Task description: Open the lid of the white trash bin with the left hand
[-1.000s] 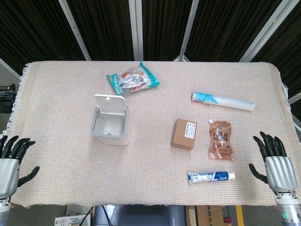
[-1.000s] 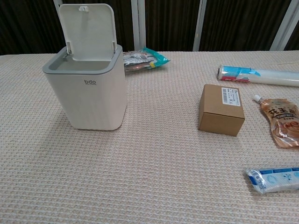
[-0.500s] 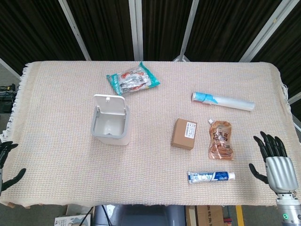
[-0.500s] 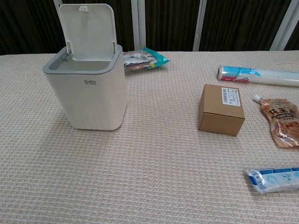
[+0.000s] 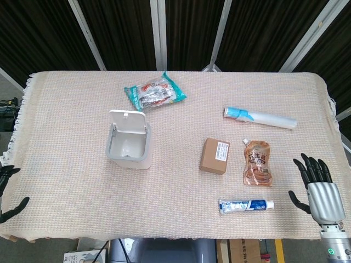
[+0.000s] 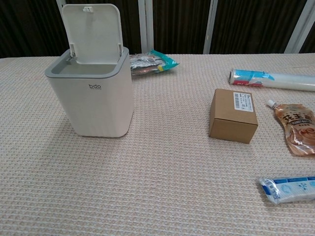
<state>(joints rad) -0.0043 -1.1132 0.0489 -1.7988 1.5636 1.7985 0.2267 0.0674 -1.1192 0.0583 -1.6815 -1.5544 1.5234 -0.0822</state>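
Observation:
The white trash bin (image 5: pixel 130 143) (image 6: pixel 92 96) stands left of the table's middle. Its lid (image 5: pixel 127 120) (image 6: pixel 92 32) is swung up and stands upright over the back rim, so the grey-rimmed inside shows empty. My left hand (image 5: pixel 6 193) is at the frame's lower left edge, off the table's front left corner; only dark fingertips show, spread apart and holding nothing. It is far from the bin. My right hand (image 5: pixel 316 187) hovers at the table's front right corner, fingers spread, empty. Neither hand shows in the chest view.
A snack bag (image 5: pixel 154 92) lies behind the bin. A brown box (image 5: pixel 214 155), an orange pouch (image 5: pixel 257 161), a toothpaste tube (image 5: pixel 246 205) and a plastic-wrap roll (image 5: pixel 260 117) lie on the right half of the beige cloth (image 5: pixel 71 109).
My left hand has drawn back to the left, almost out of the head view. The right hand has barely moved. The bin and its raised lid have not moved.

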